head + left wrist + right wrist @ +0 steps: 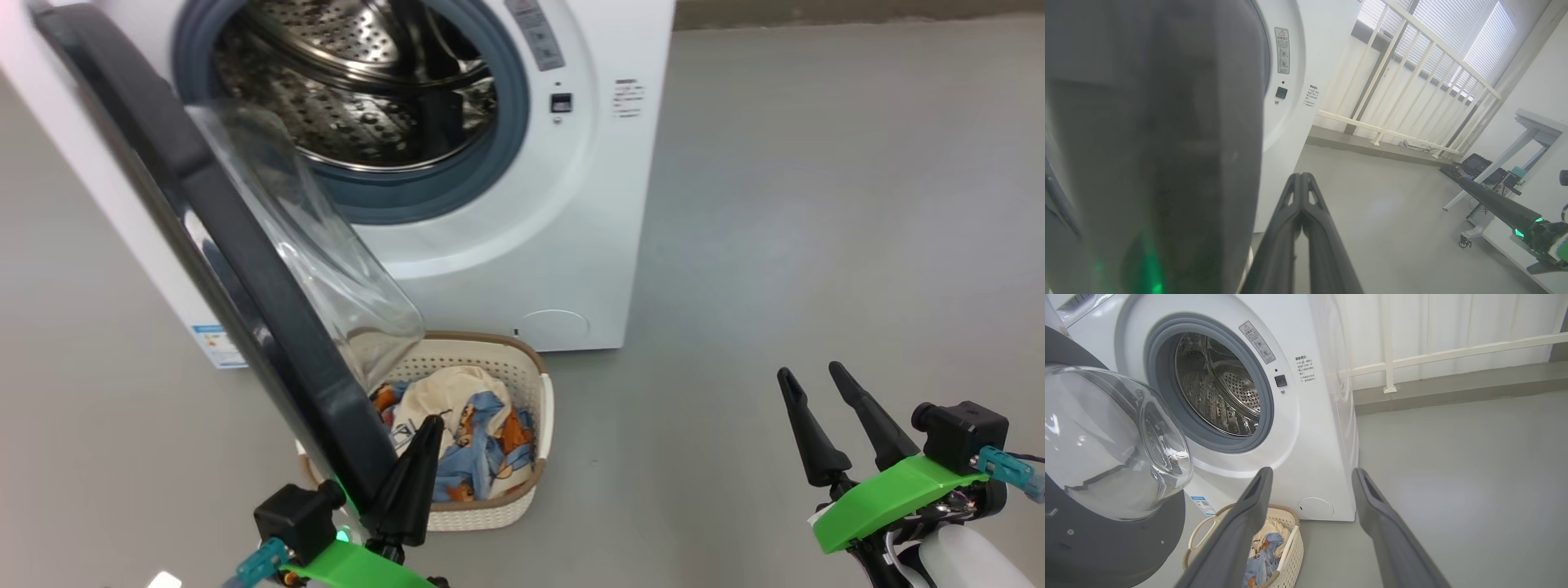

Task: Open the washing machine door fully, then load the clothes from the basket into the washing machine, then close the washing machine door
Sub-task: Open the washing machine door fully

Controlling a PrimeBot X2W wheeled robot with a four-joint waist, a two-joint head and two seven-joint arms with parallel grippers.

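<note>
Washing machine (522, 269): stands on the grey floor (775, 204). Its steel drum (367, 98) and grey gasket (408, 196) are exposed.

Door (261, 302): swung outward from the left side of the machine front, standing roughly edge-on to the head camera. The clear glass bowl (326, 269) bulges toward the opening. Whether the door is at its full travel cannot be determined.

Basket (506, 363): on the floor directly in front of the machine, below the opening. Its left part is hidden behind the lower edge of the door.

Clothes (465, 425): heaped inside the basket, a cream garment on top of blue ones with an orange print.

Left gripper (426, 429): in front of the machine, just beside the lower outer edge of the door and over the near side of the basket. The fingers are pressed together with nothing seen between them. Contact with the door rim cannot be confirmed.

Right gripper (810, 374): well off to the right of the machine, above bare floor. The fingers are spread apart and hold nothing.
</note>
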